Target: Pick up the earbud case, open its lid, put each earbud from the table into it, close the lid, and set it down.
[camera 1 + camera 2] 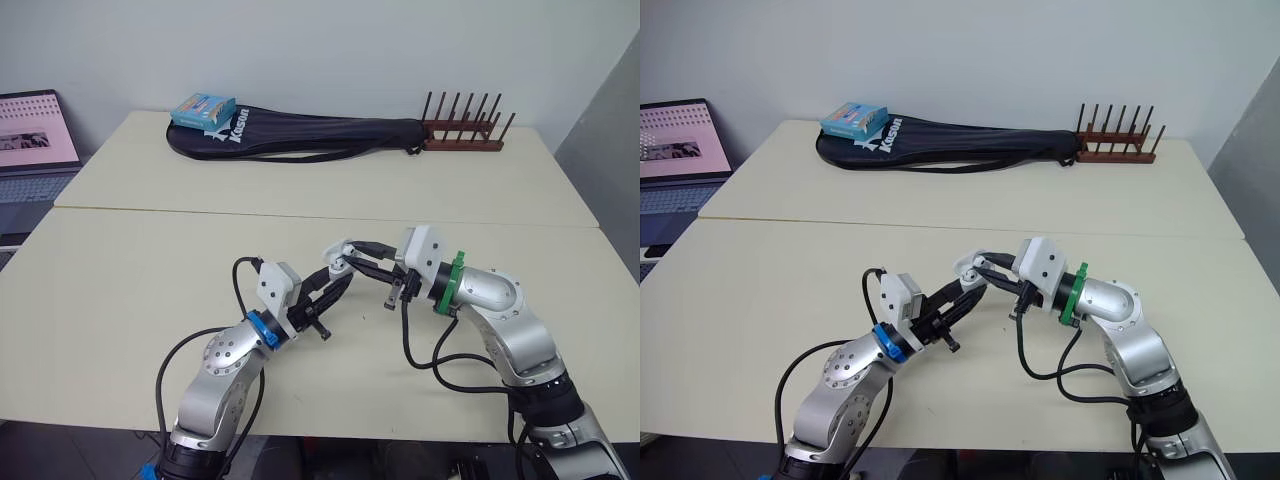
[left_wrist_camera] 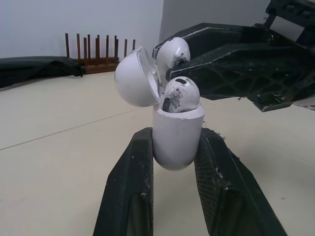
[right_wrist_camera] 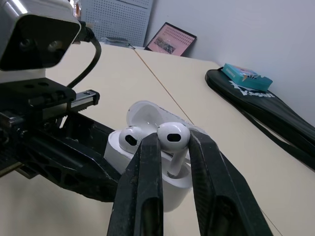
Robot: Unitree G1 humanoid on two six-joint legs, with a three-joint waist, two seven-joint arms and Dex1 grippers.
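Head view: the earbud case (image 1: 337, 252) hung above the counter (image 1: 150, 280).

Left wrist view: my left pincer (image 2: 175, 135) clamped the case body low down. I judged it light and slippery. The lid (image 2: 134, 81) stood open, with one earbud (image 2: 179, 93) seated.

Right wrist view: my right pincer (image 3: 173, 143) clamped the second earbud (image 3: 173, 133) over the empty well.

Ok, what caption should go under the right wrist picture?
Right gripper pinches the second earbud at the open case, with one earbud already tucked in.
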